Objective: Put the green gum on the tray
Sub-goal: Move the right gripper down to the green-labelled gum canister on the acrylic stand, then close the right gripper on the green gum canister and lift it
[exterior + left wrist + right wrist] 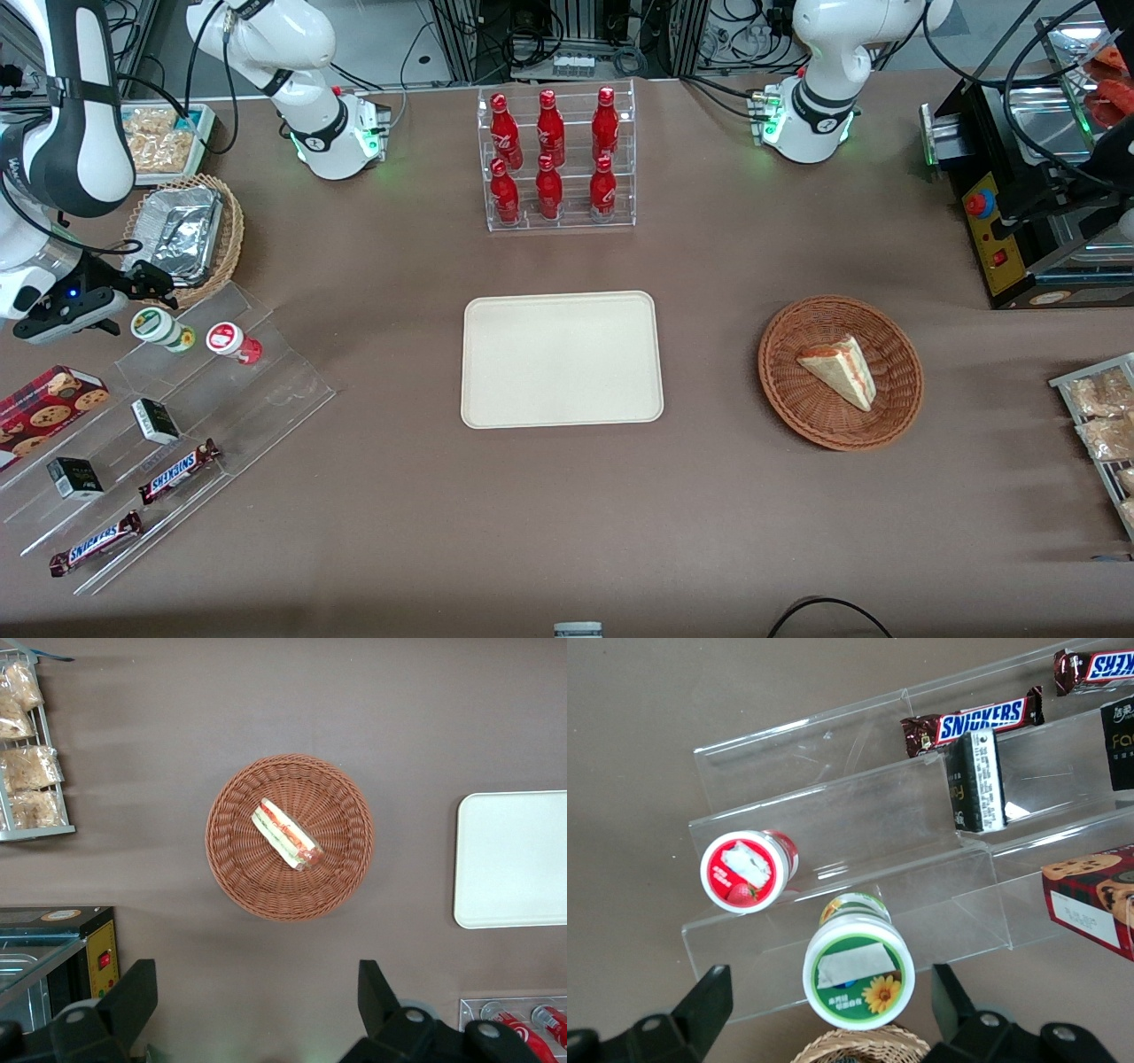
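The green gum [162, 329], a small white plastic bottle with a round green-rimmed lid, stands on the top step of a clear acrylic stepped rack [168, 425] at the working arm's end of the brown tabletop [567, 514]. Just beside it on the next step down is a matching red-lidded bottle [232, 341], the two apart. Lower steps carry two glossy Snickers bars [177, 471], two small dark boxes [155, 420] and a red cookie box [49, 403].

The gripper [146, 285] hangs close above the green gum; in the right wrist view its dark fingers [700, 1005] are spread wide on either side of the lid [857, 968], holding nothing and seemingly not touching it.

The tray [561, 359], smooth, cream-coloured and rectangular with rounded corners and a low rim, lies flat at the middle of the tabletop, well apart from the rack. A round woven wicker basket [802, 412] with a wedge-shaped sandwich [840, 370] sits toward the parked arm's end.
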You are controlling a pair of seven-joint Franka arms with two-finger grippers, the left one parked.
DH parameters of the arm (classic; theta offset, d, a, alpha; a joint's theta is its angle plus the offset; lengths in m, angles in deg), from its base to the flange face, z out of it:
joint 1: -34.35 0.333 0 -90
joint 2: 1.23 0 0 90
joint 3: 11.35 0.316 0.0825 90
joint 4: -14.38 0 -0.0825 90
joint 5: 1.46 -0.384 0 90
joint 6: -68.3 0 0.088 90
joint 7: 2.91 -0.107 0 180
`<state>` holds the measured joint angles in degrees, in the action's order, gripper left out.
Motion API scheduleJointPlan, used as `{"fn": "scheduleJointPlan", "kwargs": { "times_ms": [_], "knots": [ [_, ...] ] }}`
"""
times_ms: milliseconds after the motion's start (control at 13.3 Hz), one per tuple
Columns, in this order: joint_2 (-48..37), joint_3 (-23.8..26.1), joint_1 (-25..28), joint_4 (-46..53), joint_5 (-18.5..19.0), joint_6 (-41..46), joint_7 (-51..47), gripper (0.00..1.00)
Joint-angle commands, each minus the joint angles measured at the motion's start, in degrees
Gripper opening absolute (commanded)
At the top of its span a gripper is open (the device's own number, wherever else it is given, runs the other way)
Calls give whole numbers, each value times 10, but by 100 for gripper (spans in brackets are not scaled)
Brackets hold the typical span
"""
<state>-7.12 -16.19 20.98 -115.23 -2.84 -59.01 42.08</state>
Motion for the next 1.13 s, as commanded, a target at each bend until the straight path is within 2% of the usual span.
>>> {"fn": "scheduleJointPlan", "kwargs": {
  "times_ms": [0, 301, 1053],
  "knots": [
    [-3, -3, -3, -13, 4, -19, 11, 99],
    [6, -16, -3, -37, 4, -63, 35, 99],
    [25, -17, 1, -33, -3, -76, 34, 98]
  ]
}}
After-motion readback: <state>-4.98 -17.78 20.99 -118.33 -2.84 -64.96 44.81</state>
